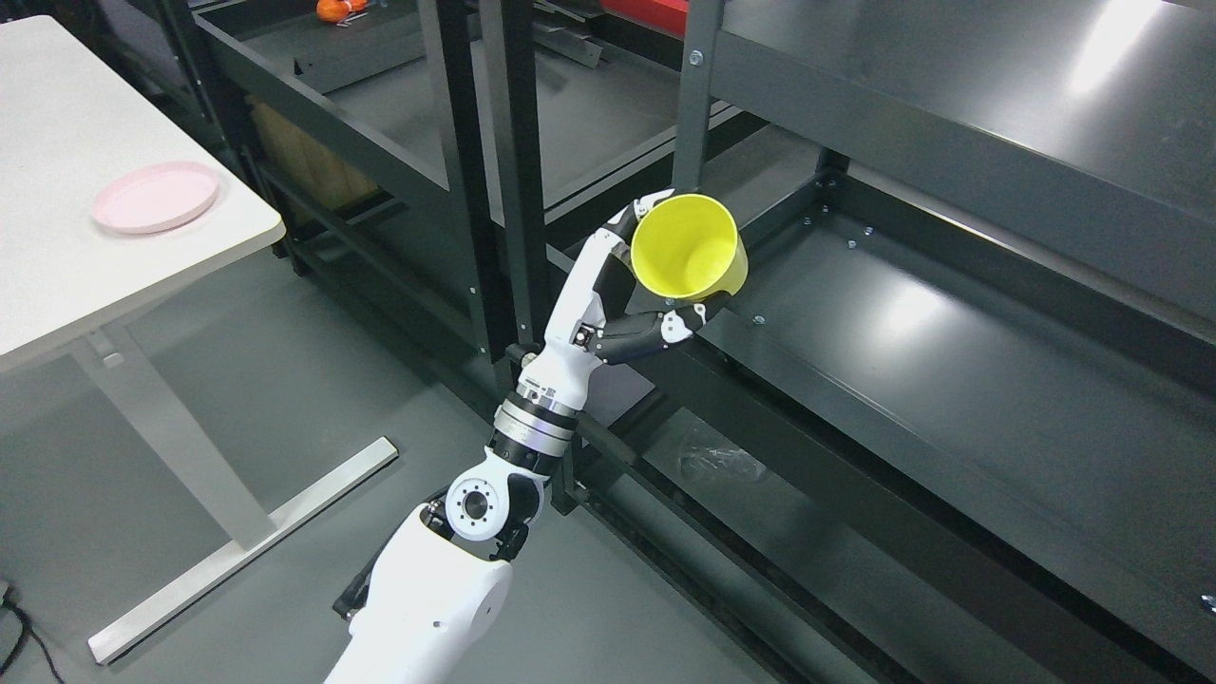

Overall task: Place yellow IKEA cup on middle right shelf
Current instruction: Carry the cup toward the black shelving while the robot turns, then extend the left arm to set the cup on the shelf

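Yellow cup (689, 249) within left robot hand (627, 294) grasp, over shelf (950, 380) edge.

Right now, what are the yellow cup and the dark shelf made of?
The yellow cup, held in the left hand, looks like smooth plastic: one even bright colour with a soft sheen. The shelf looks like painted metal: a thin dark grey sheet with bolts along its edge and streaky reflections of the lamps.
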Controlling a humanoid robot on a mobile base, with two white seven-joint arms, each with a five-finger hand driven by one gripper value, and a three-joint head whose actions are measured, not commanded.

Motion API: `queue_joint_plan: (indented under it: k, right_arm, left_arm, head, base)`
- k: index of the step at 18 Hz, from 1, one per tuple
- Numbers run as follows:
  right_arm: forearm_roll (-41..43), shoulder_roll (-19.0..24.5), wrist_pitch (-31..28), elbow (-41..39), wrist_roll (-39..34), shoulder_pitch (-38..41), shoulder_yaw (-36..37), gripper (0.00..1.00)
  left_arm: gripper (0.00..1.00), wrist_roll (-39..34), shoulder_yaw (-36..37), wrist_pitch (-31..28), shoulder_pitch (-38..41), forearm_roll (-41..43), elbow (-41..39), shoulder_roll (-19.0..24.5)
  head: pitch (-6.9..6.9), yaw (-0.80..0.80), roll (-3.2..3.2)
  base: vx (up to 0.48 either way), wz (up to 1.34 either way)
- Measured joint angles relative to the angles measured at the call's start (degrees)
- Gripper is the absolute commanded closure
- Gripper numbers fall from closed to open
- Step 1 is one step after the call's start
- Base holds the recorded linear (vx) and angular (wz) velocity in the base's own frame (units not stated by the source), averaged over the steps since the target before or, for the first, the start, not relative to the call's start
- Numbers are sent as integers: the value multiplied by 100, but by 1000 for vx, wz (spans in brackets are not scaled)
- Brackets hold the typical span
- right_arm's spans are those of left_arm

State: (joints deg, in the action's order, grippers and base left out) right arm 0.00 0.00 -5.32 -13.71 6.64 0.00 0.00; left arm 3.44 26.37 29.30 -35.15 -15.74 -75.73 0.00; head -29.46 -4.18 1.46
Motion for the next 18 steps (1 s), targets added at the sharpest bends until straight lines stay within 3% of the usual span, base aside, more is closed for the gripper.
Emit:
queue_joint_plan:
  k: [13, 18]
  right_arm:
    - [0, 0, 0, 0, 0, 0, 0, 1]
    - [0, 0, 0, 0, 0, -1, 0, 1]
  left_arm:
    - [100, 3, 635, 198, -1136, -165, -676, 0]
    - [100, -511, 644, -443, -1747, -304, -806, 0]
  head:
    - [0, 0, 0]
    - [0, 0, 0]
  base:
    - [-27, -169]
    - [5, 15]
